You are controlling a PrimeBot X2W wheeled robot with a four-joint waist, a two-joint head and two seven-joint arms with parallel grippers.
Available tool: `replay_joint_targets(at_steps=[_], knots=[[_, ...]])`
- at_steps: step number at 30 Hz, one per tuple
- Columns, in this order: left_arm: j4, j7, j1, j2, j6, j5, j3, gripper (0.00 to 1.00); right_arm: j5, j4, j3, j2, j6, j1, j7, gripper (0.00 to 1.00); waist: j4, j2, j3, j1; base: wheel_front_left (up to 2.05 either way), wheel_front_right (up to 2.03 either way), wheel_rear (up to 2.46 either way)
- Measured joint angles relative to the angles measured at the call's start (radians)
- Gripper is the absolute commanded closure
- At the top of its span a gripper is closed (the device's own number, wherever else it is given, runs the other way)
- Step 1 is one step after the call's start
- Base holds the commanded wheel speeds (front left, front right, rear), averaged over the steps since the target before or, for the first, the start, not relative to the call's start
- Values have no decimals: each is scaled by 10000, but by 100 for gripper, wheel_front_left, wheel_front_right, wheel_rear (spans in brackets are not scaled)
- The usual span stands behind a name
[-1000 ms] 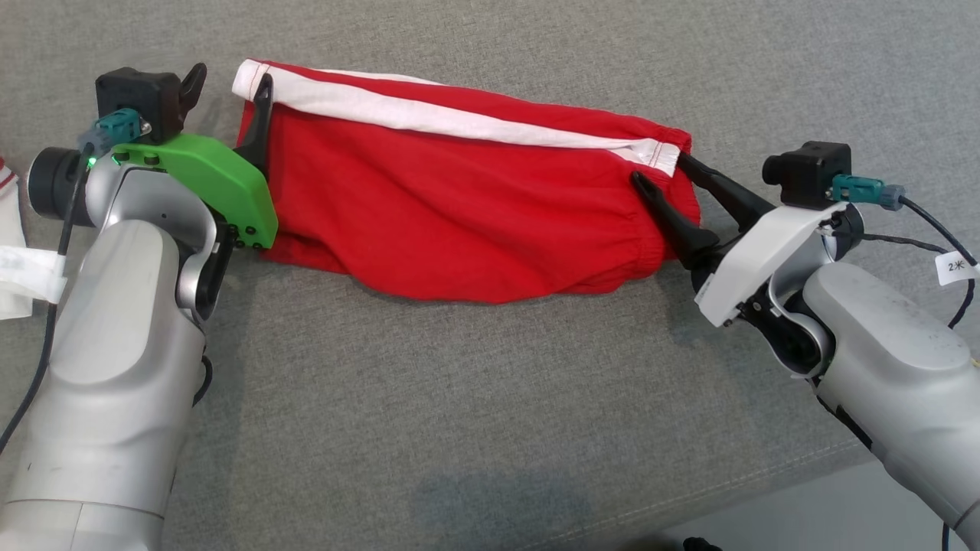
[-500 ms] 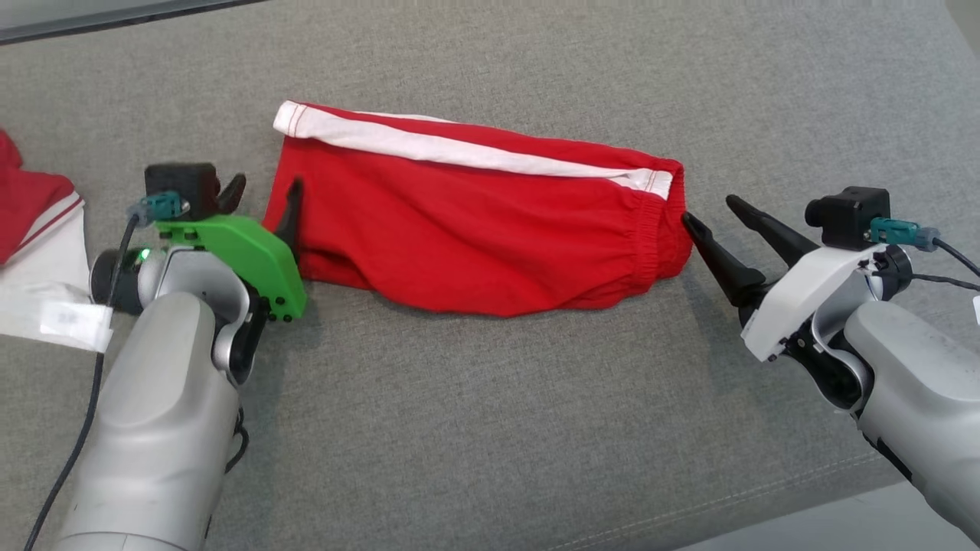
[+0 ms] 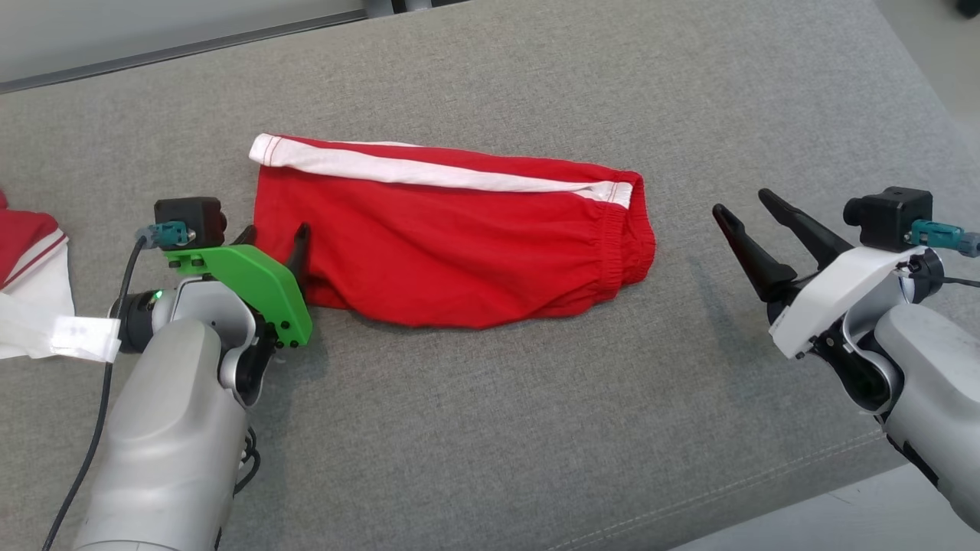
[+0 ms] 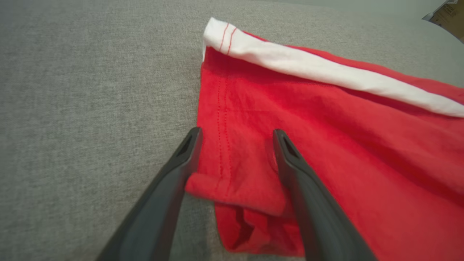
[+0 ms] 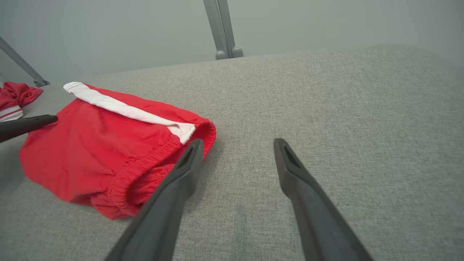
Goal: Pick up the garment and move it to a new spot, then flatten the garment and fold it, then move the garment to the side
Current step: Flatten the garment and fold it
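I see the folded red shorts (image 3: 452, 245) lying mid-cushion, white stripe along their far edge. My left gripper (image 4: 236, 131) stands wide over the hem corner, gripping nothing. My right gripper (image 3: 743, 200), also wide, sits apart from the waistband. Bare grey cushion (image 3: 490, 428) spreads in front and to the right. More clothes (image 3: 27, 237) lie at its left edge.

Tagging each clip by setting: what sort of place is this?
Probably an indoor test room for garment folding: a wide grey upholstered surface carries red shorts with more red-and-white clothing alongside, and bare metal struts stand against a plain wall.
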Motion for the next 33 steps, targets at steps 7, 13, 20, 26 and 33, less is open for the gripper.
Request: replay_joint_targets(at_steps=[7,13,20,26,33], knots=[[489,284,22,-19,33,-67,23,29,0,-226,-278,-12,0,310,-17,0,-189,0,-51,0,0,0,0],[616,368,22,-23,205,-128,88,17,-100,-554,-635,4,0,380,-17,0,-225,0,-79,0,0,0,0],[817,577,20,-71,190,-142,-117,13,-270,-809,-803,35,0,541,-17,0,-235,0,-118,0,0,0,0],[832,591,22,-75,67,-142,-360,100,-407,-974,-968,44,0,747,-17,0,-245,0,-150,0,0,0,0],[734,431,267,-142,-130,-221,-656,100,-485,-976,-1425,15,0,1067,-21,0,-166,0,-340,0,0,0,0]])
